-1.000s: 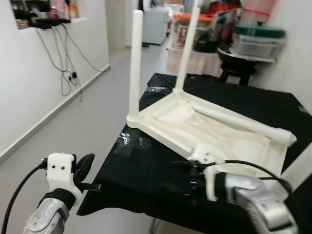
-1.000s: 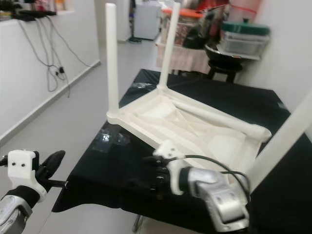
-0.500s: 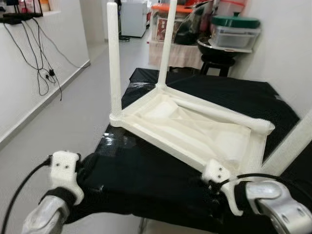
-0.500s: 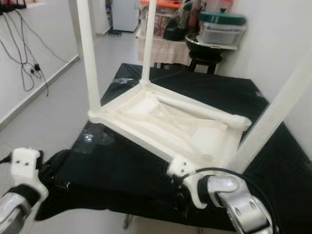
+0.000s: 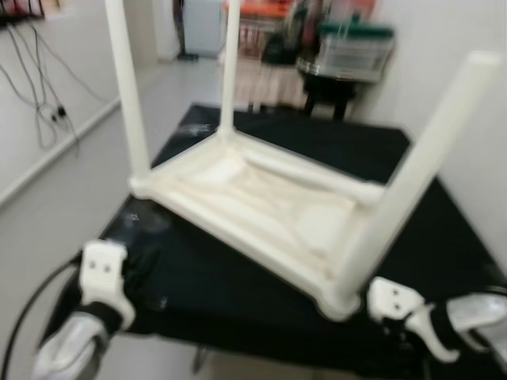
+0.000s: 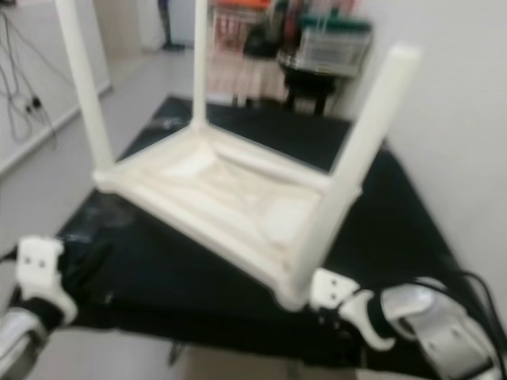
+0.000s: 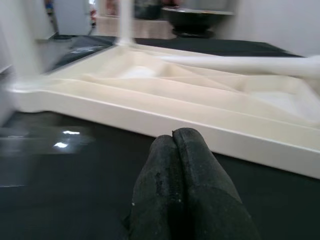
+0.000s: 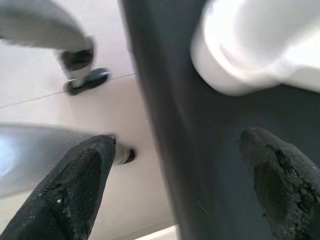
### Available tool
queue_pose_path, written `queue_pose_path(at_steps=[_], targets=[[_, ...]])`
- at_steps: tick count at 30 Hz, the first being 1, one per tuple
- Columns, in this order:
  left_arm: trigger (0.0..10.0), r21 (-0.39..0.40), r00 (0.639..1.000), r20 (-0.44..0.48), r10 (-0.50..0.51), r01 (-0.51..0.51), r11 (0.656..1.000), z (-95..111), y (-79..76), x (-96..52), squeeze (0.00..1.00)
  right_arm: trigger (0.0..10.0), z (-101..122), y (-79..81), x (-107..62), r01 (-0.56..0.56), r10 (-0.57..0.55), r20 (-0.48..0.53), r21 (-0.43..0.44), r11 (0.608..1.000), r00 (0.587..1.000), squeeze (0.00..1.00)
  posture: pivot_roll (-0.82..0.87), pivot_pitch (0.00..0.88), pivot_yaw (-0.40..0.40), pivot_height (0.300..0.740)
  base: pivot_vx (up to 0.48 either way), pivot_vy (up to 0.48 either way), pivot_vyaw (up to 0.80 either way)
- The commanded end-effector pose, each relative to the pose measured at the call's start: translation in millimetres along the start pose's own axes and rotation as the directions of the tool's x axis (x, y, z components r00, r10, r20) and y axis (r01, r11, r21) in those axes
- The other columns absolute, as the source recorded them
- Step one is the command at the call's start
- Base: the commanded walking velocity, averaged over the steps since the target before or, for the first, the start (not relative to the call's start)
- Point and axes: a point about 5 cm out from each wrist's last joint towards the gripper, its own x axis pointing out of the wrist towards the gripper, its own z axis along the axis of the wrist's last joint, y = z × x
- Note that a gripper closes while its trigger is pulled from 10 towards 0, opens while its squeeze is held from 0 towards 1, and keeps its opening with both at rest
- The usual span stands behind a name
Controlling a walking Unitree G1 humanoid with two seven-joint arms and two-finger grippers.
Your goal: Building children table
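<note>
Table (image 5: 261, 210): upside down, frame centre, legs up
Left gripper (image 7: 182, 165): fingers pressed together, empty
Right gripper (image 8: 175, 175): spread wide, empty
Risk: bumped leg topples it

Both head views are smeared by motion, but the bins and pots (image 5: 348, 47) far beyond the claws can still be made out. Two legs of the upturned white children's table (image 5: 261, 206) run off the top edge. The right claw (image 8: 180, 185) has both fingers cut by the frame.
</note>
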Motion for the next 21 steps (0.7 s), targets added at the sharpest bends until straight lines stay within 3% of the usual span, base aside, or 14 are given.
queue_pose_path(at_steps=[1,2,3,8,9,13,15,16,18,21], targets=[[10.0,-0.008,1.000,-0.007,-0.029,0.029,1.000,-2,-5.2,0.4,0.00,10.0,3,-2.7,3.2,0.029,-0.028,0.023,-0.007,1.000,0.999,0.00,0.04,0.000,-0.069,0.740,0.000,0.000,0.00],[10.0,-0.006,1.000,-0.010,-0.029,0.029,1.000,-3,-5.2,0.3,0.00,10.0,10,-6.1,6.2,0.053,-0.051,0.068,-0.026,0.998,0.996,0.00,0.04,0.000,-0.066,0.740,0.000,0.000,0.00],[10.0,-0.005,0.999,-0.013,-0.034,0.034,0.999,-3,-6.0,0.2,0.00,10.0,27,-10.2,14.3,0.074,-0.067,0.174,-0.032,0.997,0.982,0.00,0.04,0.000,-0.068,0.740,0.000,0.000,0.00],[10.0,-0.004,0.999,-0.015,-0.051,0.051,0.999,-4,-7.8,-0.3,0.00,10.0,49,-9.6,21.6,0.045,-0.028,0.294,-0.052,0.998,0.955,0.00,0.04,0.000,-0.069,0.740,0.000,0.000,0.00],[10.0,-0.006,0.998,-0.016,-0.061,0.061,0.998,-4,-8.4,-0.9,0.00,10.0,73,-7.6,26.7,0.017,0.021,0.407,-0.090,0.996,0.913,0.00,0.05,0.000,-0.068,0.740,0.000,0.000,0.00],[10.0,-0.006,0.998,-0.016,-0.062,0.062,0.998,-4,-8.4,-1.0,0.00,10.0,76,-7.6,27.2,0.016,0.025,0.416,-0.095,0.995,0.909,0.00,0.05,0.000,-0.068,0.740,0.000,0.000,0.00],[10.0,-0.003,0.997,-0.019,-0.070,0.070,0.998,-4,-10.5,-1.4,0.00,10.0,102,-7.9,34.2,0.022,0.046,0.503,-0.129,0.991,0.863,0.00,0.05,0.000,-0.068,0.740,0.000,0.000,0.00],[10.0,-0.003,0.997,-0.019,-0.070,0.070,0.998,-4,-10.5,-1.4,0.00,10.0,102,-7.9,34.2,0.022,0.046,0.503,-0.129,0.991,0.863,0.00,0.05,0.000,-0.068,0.740,0.000,0.000,0.00],[10.0,0.001,0.997,-0.019,-0.071,0.072,0.997,-5,-11.7,-1.8,0.00,10.0,131,-15.6,52.2,0.078,0.021,0.553,-0.156,0.985,0.833,0.00,0.06,0.000,-0.072,0.740,0.000,0.000,0.00],[10.0,0.006,0.997,-0.020,-0.070,0.070,0.998,-5,-12.2,-2.7,0.00,10.0,156,-17.9,70.0,0.123,0.005,0.559,-0.191,0.974,0.829,0.00,0.07,0.000,-0.079,0.740,0.000,0.000,0.00]])
